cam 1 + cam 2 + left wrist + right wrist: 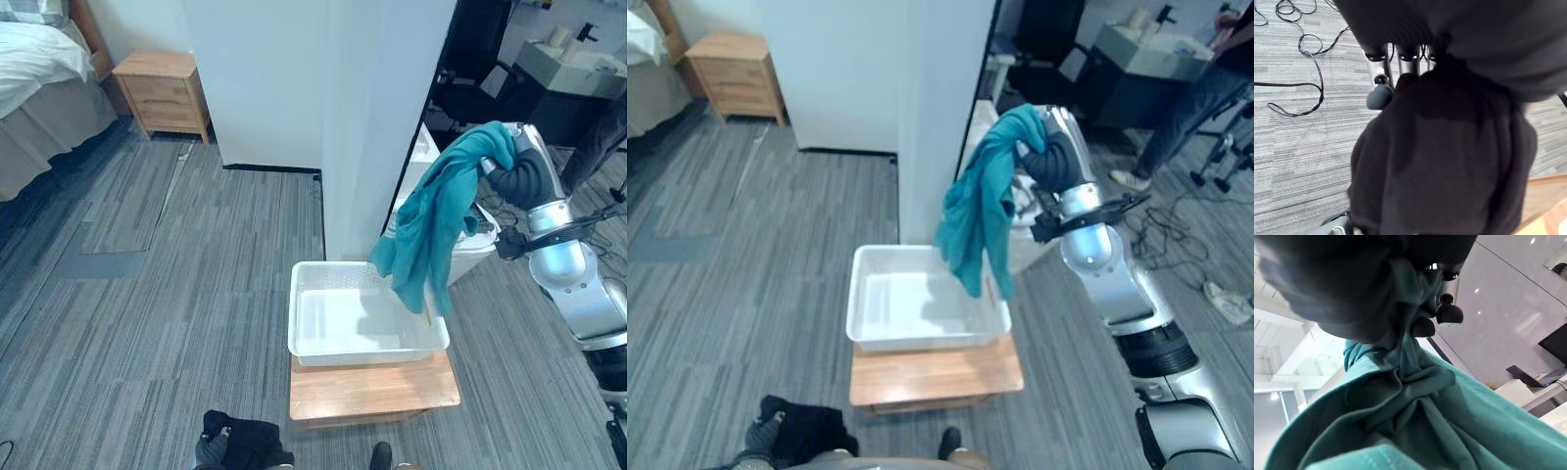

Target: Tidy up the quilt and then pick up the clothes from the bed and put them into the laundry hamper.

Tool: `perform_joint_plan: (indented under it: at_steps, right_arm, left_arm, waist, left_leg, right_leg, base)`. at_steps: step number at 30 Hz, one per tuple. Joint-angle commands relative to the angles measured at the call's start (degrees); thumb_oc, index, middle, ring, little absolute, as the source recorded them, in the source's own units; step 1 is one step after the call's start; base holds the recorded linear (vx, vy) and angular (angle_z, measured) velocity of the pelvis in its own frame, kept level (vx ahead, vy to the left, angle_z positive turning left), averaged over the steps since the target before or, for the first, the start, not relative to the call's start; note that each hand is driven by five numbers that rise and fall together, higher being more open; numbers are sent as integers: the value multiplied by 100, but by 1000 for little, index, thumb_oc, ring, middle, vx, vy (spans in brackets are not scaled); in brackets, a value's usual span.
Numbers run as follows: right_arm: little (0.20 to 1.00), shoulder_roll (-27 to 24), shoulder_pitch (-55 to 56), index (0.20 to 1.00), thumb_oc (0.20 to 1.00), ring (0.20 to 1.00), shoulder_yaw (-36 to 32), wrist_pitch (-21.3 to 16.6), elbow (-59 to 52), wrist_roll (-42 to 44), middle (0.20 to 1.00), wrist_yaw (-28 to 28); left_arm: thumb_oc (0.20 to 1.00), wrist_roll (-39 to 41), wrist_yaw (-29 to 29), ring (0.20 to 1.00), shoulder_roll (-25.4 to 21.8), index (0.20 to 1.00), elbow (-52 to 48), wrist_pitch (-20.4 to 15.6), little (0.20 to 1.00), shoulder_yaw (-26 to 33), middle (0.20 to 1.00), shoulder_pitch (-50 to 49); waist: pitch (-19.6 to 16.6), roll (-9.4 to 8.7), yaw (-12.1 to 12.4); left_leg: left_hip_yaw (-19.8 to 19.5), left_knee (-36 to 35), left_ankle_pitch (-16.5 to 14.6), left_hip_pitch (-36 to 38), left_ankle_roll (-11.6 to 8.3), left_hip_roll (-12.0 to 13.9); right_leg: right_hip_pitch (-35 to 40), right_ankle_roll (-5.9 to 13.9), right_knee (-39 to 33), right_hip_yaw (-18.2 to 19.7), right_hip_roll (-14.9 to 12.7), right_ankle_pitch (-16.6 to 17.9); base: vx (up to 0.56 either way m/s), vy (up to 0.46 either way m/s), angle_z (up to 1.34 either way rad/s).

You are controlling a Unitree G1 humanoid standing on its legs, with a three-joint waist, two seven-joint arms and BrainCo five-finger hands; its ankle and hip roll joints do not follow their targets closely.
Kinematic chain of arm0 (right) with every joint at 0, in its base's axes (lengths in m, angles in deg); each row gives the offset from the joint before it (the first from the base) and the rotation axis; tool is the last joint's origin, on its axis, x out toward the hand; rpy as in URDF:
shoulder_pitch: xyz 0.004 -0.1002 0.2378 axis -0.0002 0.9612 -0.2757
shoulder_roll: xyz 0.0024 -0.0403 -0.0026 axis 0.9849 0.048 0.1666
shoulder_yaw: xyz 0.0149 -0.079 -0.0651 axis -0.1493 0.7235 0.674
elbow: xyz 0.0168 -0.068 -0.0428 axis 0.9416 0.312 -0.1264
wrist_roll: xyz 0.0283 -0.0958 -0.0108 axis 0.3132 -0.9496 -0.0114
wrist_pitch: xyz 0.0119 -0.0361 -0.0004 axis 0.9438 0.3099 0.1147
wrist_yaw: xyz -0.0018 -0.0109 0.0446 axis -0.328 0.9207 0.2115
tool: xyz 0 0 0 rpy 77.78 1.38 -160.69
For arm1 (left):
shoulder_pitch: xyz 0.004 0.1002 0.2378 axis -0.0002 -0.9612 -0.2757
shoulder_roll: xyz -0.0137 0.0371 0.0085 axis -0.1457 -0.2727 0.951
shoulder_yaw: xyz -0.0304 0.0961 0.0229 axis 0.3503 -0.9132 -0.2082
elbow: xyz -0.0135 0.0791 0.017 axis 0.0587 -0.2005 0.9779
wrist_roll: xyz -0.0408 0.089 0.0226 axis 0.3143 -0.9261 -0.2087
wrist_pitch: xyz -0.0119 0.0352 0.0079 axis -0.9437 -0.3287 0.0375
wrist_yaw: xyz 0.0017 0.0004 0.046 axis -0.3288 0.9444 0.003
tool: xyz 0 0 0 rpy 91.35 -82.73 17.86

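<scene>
Teal cloth, a crumpled garment (439, 220), hangs from my right hand (519, 176), whose fingers are curled tight around its upper folds. In the right wrist view the dark fingertips (1448, 316) press into the bunched fabric just past the ribbed cover. My right arm is raised, and the garment's lower end dangles over the right rim of a white plastic hamper (309, 348), level with its far right corner. I cannot tell whether the hem touches the rim.

The hamper is a shallow rectangular tub and sits on a low wooden stool (372, 390); its left side is about flush with the stool's left edge, and a bare strip of the wood shows along the stool's near edge. Just behind the hamper's far rim rises a white pillar (382, 127).

My left hand (759, 439) is low, near the stool's near left corner, closed on a black garment (247, 439). In the left wrist view the silver fingers (1378, 73) bend down into that black cloth, which bulges out past them over the grey carpet (147, 294).

Well away at the far left stands the bed (39, 88) with a pale quilt (29, 54) on it and a wooden nightstand (162, 93) just beside it.
</scene>
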Motion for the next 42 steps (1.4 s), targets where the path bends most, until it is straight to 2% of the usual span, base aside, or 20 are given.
perform_joint_plan:
  at_steps: [1, 7, 9, 10, 12, 13, 15, 16, 17, 18, 22, 25, 27, 28, 29, 33, 34, 38, 39, 42]
  right_arm:
    - [200, -144, -835, 200, 200, 200, 49, -226, 12, 238, 200, -99]
    - [200, 337, -868, 200, 200, 200, 874, -104, 293, 131, 200, 403]
    - [200, 622, -871, 200, 200, 200, 1303, 35, 652, -135, 200, 575]
    - [200, 631, -883, 200, 200, 200, 1313, 28, 668, -139, 200, 569]
    - [200, 951, -1014, 200, 200, 200, 1641, 176, 1446, -423, 200, 538]
    - [200, 964, -1034, 200, 200, 200, 1655, 163, 1475, -426, 200, 526]
    - [200, 1119, -1203, 200, 200, 200, 1830, 310, 2143, -680, 200, 406]
    - [325, 1168, -1448, 325, 325, 325, 1972, 450, 2990, -1050, 325, 246]
    - [620, 1180, -1470, 620, 620, 620, 1984, 435, 3025, -1052, 620, 230]
    - [1000, 1126, -1651, 1000, 1000, 1000, 2081, 507, 3485, -1349, 1000, 166]
    - [1000, 1008, -2151, 1000, 1000, 1000, 2505, 872, 5239, -2762, 1000, -221]
    - [1000, 734, -1860, 1000, 1000, 1000, 2393, 950, 5289, -3248, 1000, -423]
    - [1000, 197, -1180, 1000, 1000, 1000, 2112, 910, 4841, -3592, 1000, -567]
    - [1000, 188, -1158, 1000, 1000, 1000, 2093, 912, 4820, -3598, 1000, -558]
    - [1000, -89, -588, 1000, 1000, 1000, 1771, 876, 4487, -3694, 1000, -635]
    - [1000, -300, 463, 1000, 1000, 1000, 1117, 776, 3780, -3699, 1000, -685]
    - [1000, -258, 1051, 1000, 1000, 1000, 760, 710, 3491, -3563, 1000, -725]
    - [1000, -82, 1999, 1000, 1000, 1000, 305, 621, 3186, -3439, 1000, -708]
    - [1000, -83, 2023, 1000, 1000, 1000, 276, 623, 3167, -3443, 1000, -700]
    - [1000, 67, 2541, 1000, 1000, 1000, 131, 554, 3132, -3362, 1000, -657]
  left_arm:
    - [200, 106, -210, 200, -94, 200, 175, -178, 200, -410, 200, 369]
    - [200, 148, -227, 200, -53, 200, 15, -180, 200, -413, 200, 393]
    - [200, 166, -225, 200, -75, 200, -154, -187, 200, -442, 200, 362]
    - [200, 166, -225, 200, -76, 200, -159, -184, 200, -436, 200, 357]
    - [200, 204, -251, 200, -128, 200, -397, -238, 200, -513, 200, 344]
    - [200, 205, -251, 200, -129, 200, -401, -236, 200, -506, 200, 343]
    - [200, 200, -289, 200, -194, 200, -637, -300, 200, -597, 200, 373]
    - [200, 244, -311, 200, -274, 200, -939, -399, 200, -681, 200, 378]
    - [200, 246, -311, 200, -273, 200, -945, -395, 200, -676, 200, 378]
    - [200, 288, -290, 200, -312, 200, -1111, -453, 200, -694, 200, 366]
    - [200, 534, -309, 200, -573, 200, -2137, -758, 200, -606, 200, 345]
    - [200, 503, -324, 200, -769, 200, -2856, -882, 200, -455, 200, 283]
    - [200, 407, -320, 200, -1028, 200, -3529, -1033, 200, -235, 200, 315]
    - [200, 406, -318, 200, -1033, 200, -3541, -1026, 200, -242, 200, 311]
    - [200, 380, -346, 200, -1156, 200, -3797, -1114, 200, -129, 200, 363]
    - [200, 179, -328, 200, -1457, 200, -4456, -1217, 200, -2, 200, 498]
    - [200, 107, -315, 200, -1582, 200, -4847, -1268, 200, 74, 200, 640]
    - [200, -137, -394, 200, -1638, 200, -5041, -1204, 200, 27, 200, 1132]
    - [200, -140, -397, 200, -1639, 200, -5037, -1203, 200, 8, 200, 1147]
    - [200, -484, -437, 200, -1654, 200, -4946, -1110, 200, -155, 200, 1574]
  waist:
    - [-102, 294, 150]
    - [-23, 305, 284]
    - [57, 286, 451]
    - [55, 284, 443]
    - [170, 275, 640]
    - [168, 272, 630]
    - [277, 281, 790]
    - [352, 340, 946]
    - [352, 341, 934]
    - [389, 371, 988]
    - [432, 553, 1071]
    - [378, 636, 997]
    - [332, 685, 842]
    - [324, 683, 851]
    - [282, 696, 725]
    - [205, 729, 445]
    - [163, 760, 222]
    - [101, 802, -188]
    - [92, 802, -167]
    - [63, 826, -483]
  left_leg:
    - [122, -9, -323, 142, -218, 145]
    - [64, -9, -269, 48, -229, 171]
    - [-10, -9, -241, -38, -238, 181]
    - [-13, -9, -241, -39, -238, 181]
    - [-119, -9, -174, -181, -260, 193]
    - [-123, -9, -171, -187, -260, 193]
    - [-229, -9, -107, -351, -289, 198]
    - [-343, -9, -49, -499, -328, 197]
    - [-351, -9, -46, -507, -329, 198]
    - [-399, -9, -27, -557, -349, 196]
    - [-435, -9, 4, -588, -396, 187]
    - [-391, -9, 2, -539, -385, 184]
    - [-312, -9, -53, -405, -387, 192]
    - [-312, -9, -34, -420, -382, 190]
    - [-249, -9, -64, -327, -383, 202]
    - [-119, -9, -128, -154, -380, 212]
    - [-26, -9, -175, -42, -390, 224]
    - [190, -9, -223, 113, -387, 240]
    - [196, -9, -200, 90, -382, 240]
    - [352, -9, -239, 187, -390, 262]
  right_leg:
    - [334, 397, 465, -230, -58, -1045]
    - [288, 377, 474, -321, -62, -1060]
    - [278, 369, 448, -429, -59, -1062]
    - [279, 369, 447, -432, -59, -1062]
    - [246, 355, 426, -556, -55, -1063]
    - [243, 354, 425, -560, -54, -1063]
    - [181, 340, 404, -664, -58, -1059]
    - [124, 330, 384, -819, -68, -1050]
    - [121, 329, 383, -827, -66, -1049]
    - [128, 329, 355, -882, -68, -1045]
    - [187, 344, 284, -945, -90, -1030]
    - [228, 364, 253, -902, -111, -1005]
    - [312, 380, 259, -826, -128, -1033]
    - [299, 377, 254, -826, -129, -1015]
    - [335, 386, 253, -784, -134, -1022]
    - [421, 404, 216, -684, -147, -1037]
    - [462, 419, 195, -614, -153, -1053]
    - [496, 442, 162, -451, -152, -1056]
    - [472, 435, 155, -445, -151, -1032]
    - [471, 450, 118, -305, -152, -1010]
  base:
    - [30, -11, 3]
    - [9, -3, 1]
    - [8, -8, 8]
    - [-8, -11, 16]
    - [-33, -22, 19]
    - [-62, -36, 19]
    - [-90, -39, 28]
    - [-72, -25, 41]
    - [-56, -24, 56]
    - [-12, -16, 37]
    - [-33, 4, 25]
    - [-16, 4, 1]
    - [16, -12, -9]
    - [22, -19, -12]
    - [33, -20, -15]
    - [38, -12, -20]
    - [42, -6, -42]
    - [28, -4, -37]
    - [22, -1, -28]
    - [24, -7, -30]
